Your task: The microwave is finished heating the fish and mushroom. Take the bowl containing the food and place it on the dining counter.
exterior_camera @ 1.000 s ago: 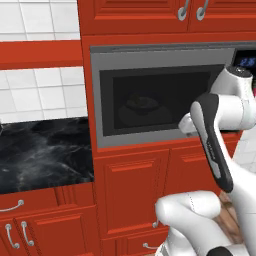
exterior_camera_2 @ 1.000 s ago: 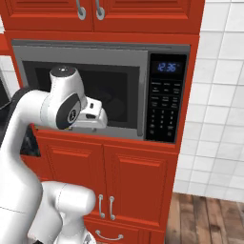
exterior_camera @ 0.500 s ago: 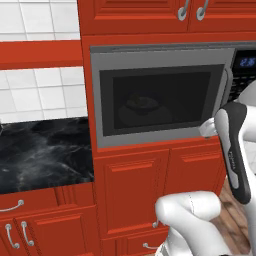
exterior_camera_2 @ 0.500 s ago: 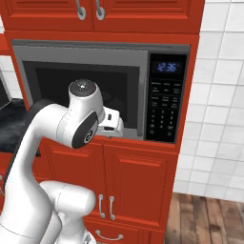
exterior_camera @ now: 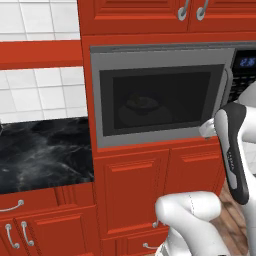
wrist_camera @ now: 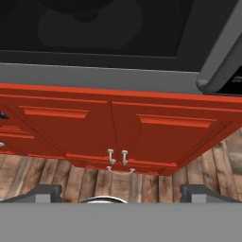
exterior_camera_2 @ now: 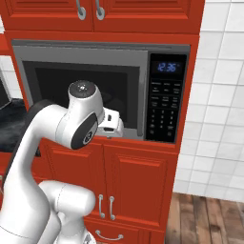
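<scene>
Inspector A: Condition of the microwave (exterior_camera: 162, 97)?

Inspector B: Built into red cabinetry, grey steel frame, dark glass door closed. The long grey handle (wrist_camera: 222, 64) runs beside the black keypad panel (exterior_camera_2: 165, 104), whose blue display (exterior_camera_2: 166, 66) is lit. Through the glass the bowl (exterior_camera: 142, 104) shows as a dim round shape on the dark turntable plate (exterior_camera: 145, 116); its contents cannot be made out.

Inspector A: And the gripper (wrist_camera: 122, 194)?

Inspector B: The two dark fingertips (wrist_camera: 43, 192) stand wide apart with nothing between them. In the hand view the door's lower edge lies above and ahead of the fingers, and the handle's end sits above the right-hand tip. The bowl is beyond them, behind the glass. In the right base view the hand is in front of the door's lower right corner.

Inspector A: Surroundings?

Inspector B: Red lower cabinet doors (wrist_camera: 118, 127) with small metal pulls lie ahead of the tips, wood plank floor (wrist_camera: 142, 184) below them. In the left base view, a black marble counter (exterior_camera: 45, 150) lies left of the microwave, backed by white wall tile (exterior_camera: 40, 95).
</scene>
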